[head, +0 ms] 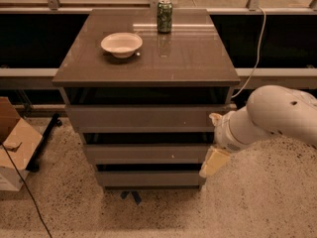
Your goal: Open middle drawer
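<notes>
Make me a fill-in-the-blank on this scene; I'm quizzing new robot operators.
The gripper hangs at the picture's ____ end of the middle drawer.
The can behind the bowl is ____.
The cabinet shows ____ drawer fronts.
Missing: right; green; three.

My arm (277, 115) is chunky, smooth, white and rounded, couple tiny dark dots on the shell. My claw (214, 161) is pale cream, sitting by the right end of the middle drawer (143, 152).
</notes>
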`<action>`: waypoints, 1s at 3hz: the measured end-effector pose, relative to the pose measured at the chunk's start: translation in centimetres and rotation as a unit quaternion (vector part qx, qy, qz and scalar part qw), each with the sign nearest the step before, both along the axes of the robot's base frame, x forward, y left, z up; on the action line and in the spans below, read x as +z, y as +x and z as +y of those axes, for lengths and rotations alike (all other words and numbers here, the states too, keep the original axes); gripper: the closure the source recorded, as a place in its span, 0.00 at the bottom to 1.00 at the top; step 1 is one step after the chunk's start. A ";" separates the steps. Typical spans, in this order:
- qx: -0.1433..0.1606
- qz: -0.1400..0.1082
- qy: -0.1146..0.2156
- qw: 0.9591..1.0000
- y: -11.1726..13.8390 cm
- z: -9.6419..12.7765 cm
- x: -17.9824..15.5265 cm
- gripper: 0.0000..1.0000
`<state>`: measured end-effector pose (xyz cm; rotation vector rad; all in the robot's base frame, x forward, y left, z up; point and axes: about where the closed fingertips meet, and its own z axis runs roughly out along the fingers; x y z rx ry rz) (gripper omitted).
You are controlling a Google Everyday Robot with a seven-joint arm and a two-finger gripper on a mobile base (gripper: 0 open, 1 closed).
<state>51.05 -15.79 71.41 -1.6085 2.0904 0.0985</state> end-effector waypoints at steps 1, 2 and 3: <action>-0.001 0.006 0.045 0.999 2.1 -0.1 -6.5 0.00; 0.000 0.008 0.046 0.999 2.0 0.0 -6.7 0.00; -0.009 -0.005 0.051 0.999 2.7 0.5 -7.4 0.00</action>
